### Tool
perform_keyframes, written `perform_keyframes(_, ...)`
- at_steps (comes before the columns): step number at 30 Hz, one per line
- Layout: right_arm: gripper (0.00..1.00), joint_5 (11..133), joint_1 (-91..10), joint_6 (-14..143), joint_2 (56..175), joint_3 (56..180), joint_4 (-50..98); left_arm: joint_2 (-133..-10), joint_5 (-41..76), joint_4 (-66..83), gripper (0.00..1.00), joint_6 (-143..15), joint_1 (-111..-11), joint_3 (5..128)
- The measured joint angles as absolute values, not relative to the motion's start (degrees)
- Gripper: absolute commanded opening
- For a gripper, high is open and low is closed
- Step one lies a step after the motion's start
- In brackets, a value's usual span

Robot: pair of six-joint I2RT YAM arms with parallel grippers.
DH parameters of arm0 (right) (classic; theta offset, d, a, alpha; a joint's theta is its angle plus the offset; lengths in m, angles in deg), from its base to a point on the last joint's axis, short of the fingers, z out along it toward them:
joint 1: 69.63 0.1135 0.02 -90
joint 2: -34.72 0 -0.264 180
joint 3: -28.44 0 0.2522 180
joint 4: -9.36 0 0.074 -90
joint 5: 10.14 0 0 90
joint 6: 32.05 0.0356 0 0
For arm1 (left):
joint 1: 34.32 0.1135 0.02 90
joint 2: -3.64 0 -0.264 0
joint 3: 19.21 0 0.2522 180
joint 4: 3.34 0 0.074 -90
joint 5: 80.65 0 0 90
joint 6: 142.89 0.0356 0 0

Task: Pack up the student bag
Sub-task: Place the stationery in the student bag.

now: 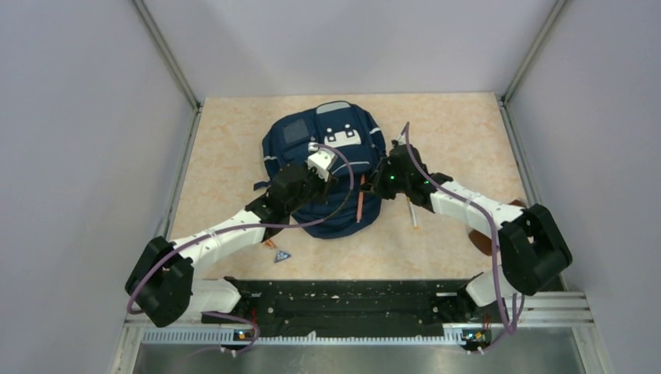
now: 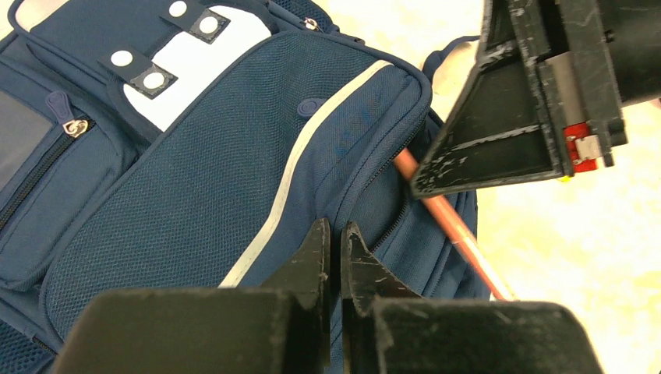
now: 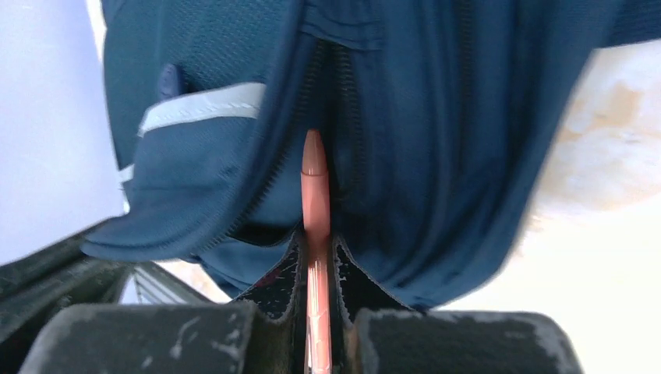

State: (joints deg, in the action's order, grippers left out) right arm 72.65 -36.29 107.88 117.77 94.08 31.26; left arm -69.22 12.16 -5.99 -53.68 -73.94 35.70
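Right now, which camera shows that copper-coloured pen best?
The right wrist view: the pen fills the centre, pinched in the right gripper, tip at the student bag's open zipper. The left wrist view shows its shaft beside the bag; the top view only a thin sliver.

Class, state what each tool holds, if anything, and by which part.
Right tool: copper pen, gripped by its shaft, tip toward the student bag. Left tool: shut at its pocket edge; hold cannot be told.
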Motion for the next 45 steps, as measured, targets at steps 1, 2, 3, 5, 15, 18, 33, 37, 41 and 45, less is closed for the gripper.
perform_keyframes(1, 0.00, 72.22, -35.92, 108.75, 118.97, 94.58, 30.15, -69.22, 12.32, -5.85, 0.00, -53.79, -73.94, 35.70)
perform_keyframes(2, 0.00, 71.69, -35.61, 109.49, 119.87, 95.04, 29.23, -69.22, 12.40, -5.77, 0.00, -53.86, -73.94, 35.70)
perform_keyframes(3, 0.00, 71.01, -35.35, 110.35, 120.55, 95.28, 27.85, -69.22, 12.47, -5.72, 0.00, -53.88, -73.94, 35.70)
perform_keyframes(5, 0.00, 70.34, -34.89, 111.20, 120.74, 95.55, 27.13, -69.22, 12.47, -5.74, 0.00, -53.90, -73.94, 35.70)
perform_keyframes(15, 0.00, 72.59, -34.60, 116.34, 120.11, 95.87, 23.22, -69.18, 12.40, -5.85, 0.00, -54.54, -73.76, 35.72)
perform_keyframes(18, 0.00, 73.86, -34.43, 118.78, 120.22, 95.87, 21.23, -68.91, 12.34, -5.99, 0.00, -54.80, -73.68, 35.72)
perform_keyframes(33, 0.00, 82.27, -33.62, 130.91, 128.06, 97.86, 12.05, -68.80, 10.24, -6.68, 0.00, -55.76, -73.41, 35.96)
perform_keyframes(37, 0.05, 82.90, -33.42, 131.85, 130.69, 101.78, 12.31, -68.54, 7.01, -6.68, 0.00, -54.95, -73.41, 36.57)
perform_keyframes(41, 0.38, 82.88, -33.40, 132.16, 132.52, 103.07, 11.28, -67.78, 5.08, -6.20, 0.00, -54.36, -73.41, 36.57)
perform_keyframes(45, 0.52, 82.69, -33.40, 131.26, 133.05, 103.07, 10.63, -67.47, 4.69, -6.07, 0.00, -54.43, -73.33, 36.57)
